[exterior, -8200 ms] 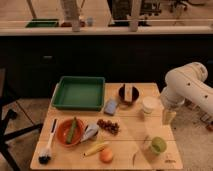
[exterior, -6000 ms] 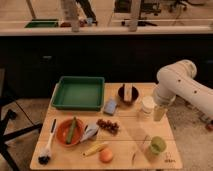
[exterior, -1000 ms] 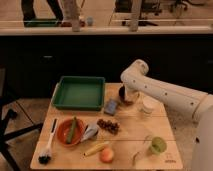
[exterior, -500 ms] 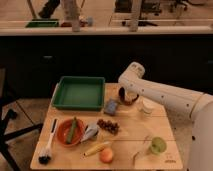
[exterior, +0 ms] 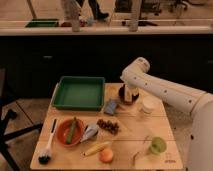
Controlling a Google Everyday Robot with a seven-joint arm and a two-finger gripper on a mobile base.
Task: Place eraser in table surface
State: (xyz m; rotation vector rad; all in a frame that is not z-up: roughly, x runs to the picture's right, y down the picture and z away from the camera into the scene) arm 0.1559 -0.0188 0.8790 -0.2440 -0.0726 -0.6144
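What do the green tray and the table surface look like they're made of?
The green tray looks like moulded plastic: even matte green, rounded rim. The table surface looks like pale wood, going by its plank seams; finish seems matte. The tool hangs low over the table's far side, right of the tray.

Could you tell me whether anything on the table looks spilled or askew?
Nothing stands out: the tray sits square, the white cup and green cup stand upright. The gripper is over the dark bowl.

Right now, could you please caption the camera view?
The end effector by the dark bowl at the back of the table surface, near the green tray.
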